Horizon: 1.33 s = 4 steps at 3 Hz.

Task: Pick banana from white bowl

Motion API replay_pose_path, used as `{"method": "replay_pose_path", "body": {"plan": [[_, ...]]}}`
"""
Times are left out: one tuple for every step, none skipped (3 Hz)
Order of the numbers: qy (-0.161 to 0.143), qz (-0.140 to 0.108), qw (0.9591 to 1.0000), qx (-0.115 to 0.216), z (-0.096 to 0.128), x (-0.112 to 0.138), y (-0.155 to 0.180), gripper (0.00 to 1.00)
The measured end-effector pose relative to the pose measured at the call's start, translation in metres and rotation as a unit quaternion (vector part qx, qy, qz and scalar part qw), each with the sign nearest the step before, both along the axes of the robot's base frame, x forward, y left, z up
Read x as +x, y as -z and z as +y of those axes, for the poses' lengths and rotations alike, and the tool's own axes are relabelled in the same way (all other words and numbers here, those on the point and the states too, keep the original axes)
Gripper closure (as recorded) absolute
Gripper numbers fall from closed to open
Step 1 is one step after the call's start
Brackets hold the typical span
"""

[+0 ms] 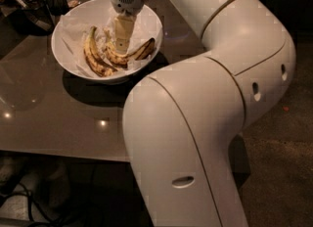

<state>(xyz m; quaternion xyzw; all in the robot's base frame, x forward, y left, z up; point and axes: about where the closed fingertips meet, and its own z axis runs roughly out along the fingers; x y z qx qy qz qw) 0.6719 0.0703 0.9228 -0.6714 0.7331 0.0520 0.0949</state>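
Observation:
The white bowl (73, 59) stands at the far left of the brown table, lined with crumpled white paper. In it lies the banana (132, 56), a V-shaped joined pair, its right arm darker and brown-streaked. A separate single curved spotted banana (92, 52) lies to its left. My gripper (122, 41) reaches straight down into the bowl and sits right over the left arm of the pair, at or just above it. My own large white arm fills the right half of the view.
The glossy brown table (58, 118) has its front edge near the bottom left. Dark containers with utensils (29, 3) stand at the far left corner behind the bowl. Cables lie on the floor (29, 201) below the table edge.

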Motion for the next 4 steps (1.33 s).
{"method": "replay_pose_path", "body": {"plan": [[0.006,0.014,0.9999,-0.004,-0.002,0.001,0.011,0.36],[0.008,0.026,0.9996,-0.008,-0.005,0.001,0.019,0.36],[0.007,0.038,0.9991,-0.015,-0.007,0.000,0.030,0.38],[0.001,0.047,0.9986,-0.024,-0.007,-0.003,0.038,0.41]]}}
